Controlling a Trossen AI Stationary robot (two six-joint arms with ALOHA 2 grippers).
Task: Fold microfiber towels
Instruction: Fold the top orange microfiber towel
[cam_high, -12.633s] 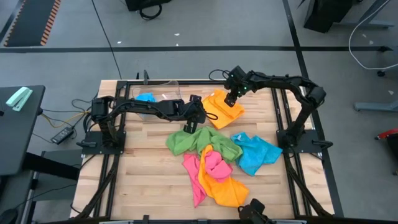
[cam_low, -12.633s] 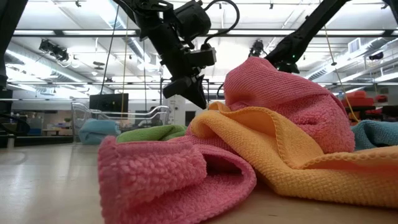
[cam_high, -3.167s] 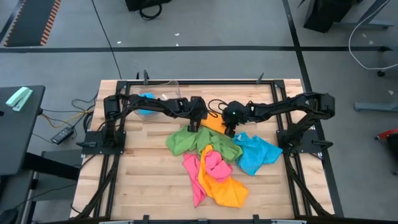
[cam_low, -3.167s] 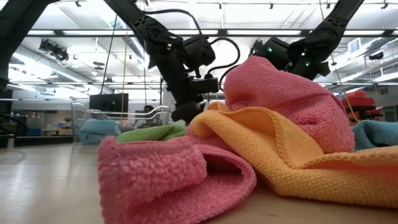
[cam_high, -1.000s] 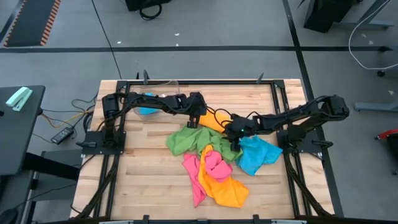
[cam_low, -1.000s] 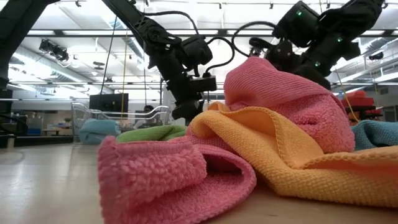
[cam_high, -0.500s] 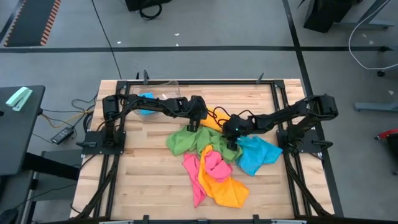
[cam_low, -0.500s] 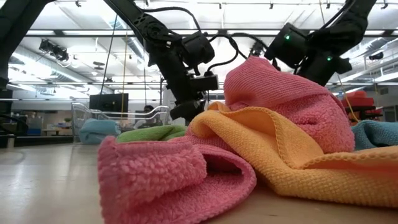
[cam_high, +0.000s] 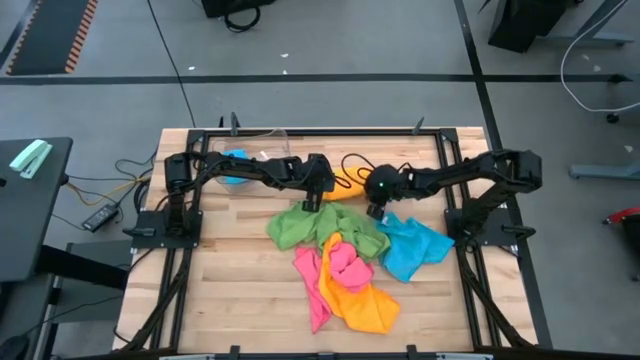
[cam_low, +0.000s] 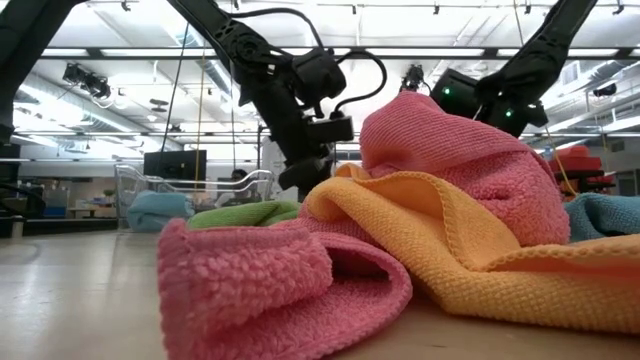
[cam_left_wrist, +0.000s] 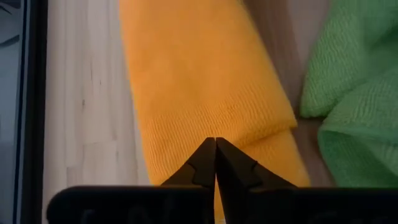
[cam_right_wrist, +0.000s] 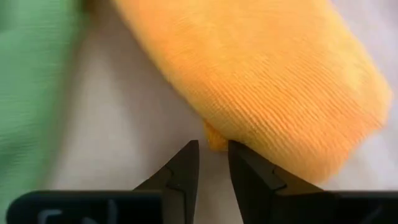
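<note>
A folded orange-yellow towel (cam_high: 350, 184) lies flat on the table at mid-far, between my two grippers. My left gripper (cam_high: 314, 196) is shut, with its tips above the towel's left end (cam_left_wrist: 199, 81). My right gripper (cam_high: 377, 206) is at the towel's right end (cam_right_wrist: 267, 81), open by a narrow gap, and a small orange corner (cam_right_wrist: 215, 140) shows between its tips. In the low view a pink towel (cam_low: 450, 160) hides the right gripper. A heap of green (cam_high: 320, 228), blue (cam_high: 412, 246), pink (cam_high: 335, 266) and orange (cam_high: 362, 302) towels lies nearer. My left gripper holds its shut fingertips (cam_left_wrist: 215, 144) a little above the folded orange towel, at the edge of its upper layer (cam_left_wrist: 249, 127) near its left end. The fingers come from above and point down. The towel lies flat on the table. My right gripper stands with its fingers on either side of the towel's small corner; I cannot tell whether they touch it.
A clear plastic bin (cam_high: 250, 150) with a blue towel (cam_high: 234, 158) stands at the far left. Black frame rails (cam_high: 445, 170) run along the table's sides. Bare wood (cam_high: 230, 270) shows at the near left.
My right gripper has gone toward the table's far edge, from above the green and blue towels to the right end of the folded orange towel. My left gripper has stayed above the towel.
</note>
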